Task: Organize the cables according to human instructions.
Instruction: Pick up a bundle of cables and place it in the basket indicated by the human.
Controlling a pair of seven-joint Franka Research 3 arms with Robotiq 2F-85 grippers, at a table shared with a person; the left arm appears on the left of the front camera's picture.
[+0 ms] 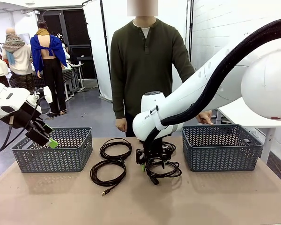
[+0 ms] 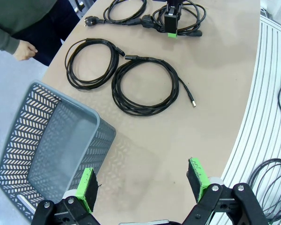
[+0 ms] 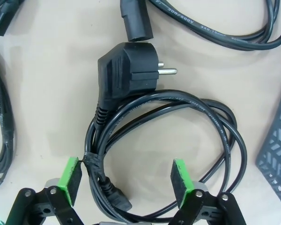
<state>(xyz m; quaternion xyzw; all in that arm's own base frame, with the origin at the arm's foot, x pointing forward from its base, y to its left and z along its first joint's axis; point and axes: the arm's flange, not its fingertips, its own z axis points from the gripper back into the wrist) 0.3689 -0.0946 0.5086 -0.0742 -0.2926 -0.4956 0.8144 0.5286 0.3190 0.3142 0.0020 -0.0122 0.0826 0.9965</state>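
Several black coiled cables lie mid-table. My right gripper (image 1: 147,162) is down on the rightmost cable (image 1: 165,169). In the right wrist view its green pads (image 3: 70,179) stand wide apart, astride the taped side of that coil (image 3: 97,165), whose power plug (image 3: 129,71) lies just ahead. This gripper (image 3: 125,178) is open and not clamped. Two more coils (image 1: 115,148) (image 1: 107,171) rest to the left. My left gripper (image 1: 49,141) hovers open over the left basket (image 1: 56,154), nothing between its fingers (image 2: 141,183). The human (image 1: 145,65) stands at the far side.
A second grey basket (image 1: 221,147) stands at the right, and the person's hand (image 1: 206,117) hangs just behind it. The left wrist view looks down on the left basket (image 2: 18,154), two coils (image 2: 91,62) (image 2: 145,86) and the table's rounded edge (image 2: 246,108).
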